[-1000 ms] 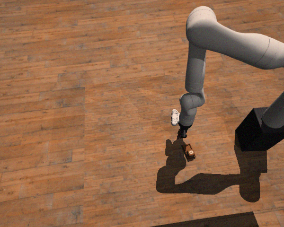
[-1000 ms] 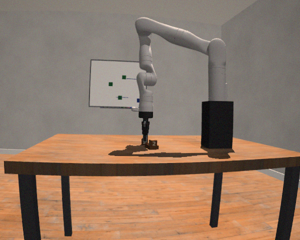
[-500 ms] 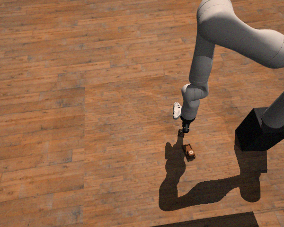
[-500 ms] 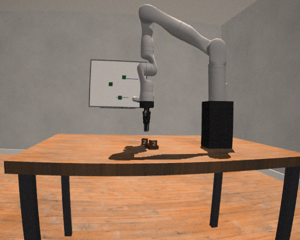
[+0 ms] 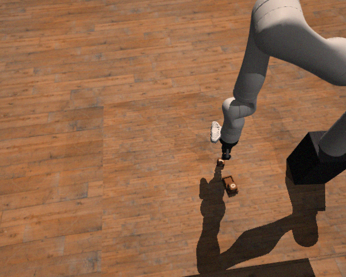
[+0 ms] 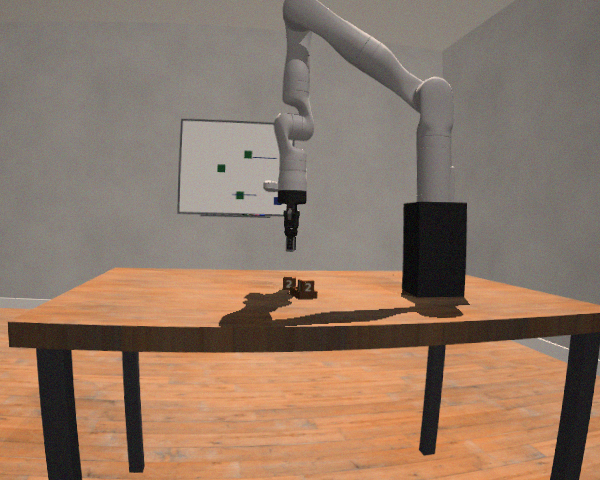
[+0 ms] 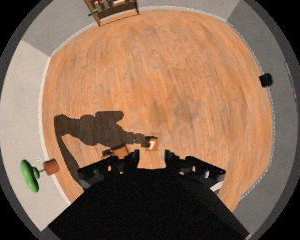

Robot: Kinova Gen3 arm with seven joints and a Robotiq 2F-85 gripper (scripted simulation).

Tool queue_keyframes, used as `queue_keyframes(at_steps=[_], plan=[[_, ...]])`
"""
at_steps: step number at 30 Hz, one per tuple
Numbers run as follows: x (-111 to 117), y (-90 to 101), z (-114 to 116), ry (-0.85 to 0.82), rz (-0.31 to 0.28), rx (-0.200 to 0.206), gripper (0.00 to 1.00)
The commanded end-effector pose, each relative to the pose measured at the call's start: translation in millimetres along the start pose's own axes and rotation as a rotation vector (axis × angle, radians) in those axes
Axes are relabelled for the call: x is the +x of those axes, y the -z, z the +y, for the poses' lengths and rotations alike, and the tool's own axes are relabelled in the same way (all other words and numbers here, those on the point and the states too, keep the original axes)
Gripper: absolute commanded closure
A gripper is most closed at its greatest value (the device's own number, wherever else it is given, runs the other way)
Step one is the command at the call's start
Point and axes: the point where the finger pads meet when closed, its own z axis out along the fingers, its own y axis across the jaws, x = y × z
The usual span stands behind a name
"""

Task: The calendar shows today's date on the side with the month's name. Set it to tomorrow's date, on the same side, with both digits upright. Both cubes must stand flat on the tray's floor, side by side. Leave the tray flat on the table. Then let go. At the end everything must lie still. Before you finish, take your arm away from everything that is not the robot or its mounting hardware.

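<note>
My gripper (image 5: 226,158) (image 6: 290,250) (image 7: 152,154) is open and empty, pointing down high above the table. Below it a loose brown cube (image 5: 220,162) (image 6: 289,283) (image 7: 152,144) stands on the table beside the tray. It shows a 2 toward the exterior camera and what looks like a 7 on top in the wrist view. The brown tray (image 5: 227,180) lies on the table. A second cube (image 5: 232,186) (image 6: 306,288) stands in one end of it, with a 0 on top and a 2 toward the exterior camera. The month's name is not readable.
The robot's black base block (image 5: 304,161) (image 6: 434,250) stands on the table (image 6: 150,338) to the right of the tray in the top and exterior views. The arm's shadow falls across the table near the cubes. A whiteboard (image 6: 202,149) hangs on the far wall.
</note>
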Motion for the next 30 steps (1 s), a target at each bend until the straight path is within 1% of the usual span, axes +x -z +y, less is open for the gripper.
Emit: queue_keyframes(at_steps=[1, 2, 24, 30], plan=[[1.7, 1.8, -2.2, 0.006, 0.004, 0.0, 0.52], [1.7, 1.8, -2.2, 0.006, 0.004, 0.0, 0.0], [1.6, 1.8, -2.1, 0.007, 0.004, 0.0, 0.0], [1.2, 1.7, -2.1, 0.04, 0.003, 0.0, 0.0]])
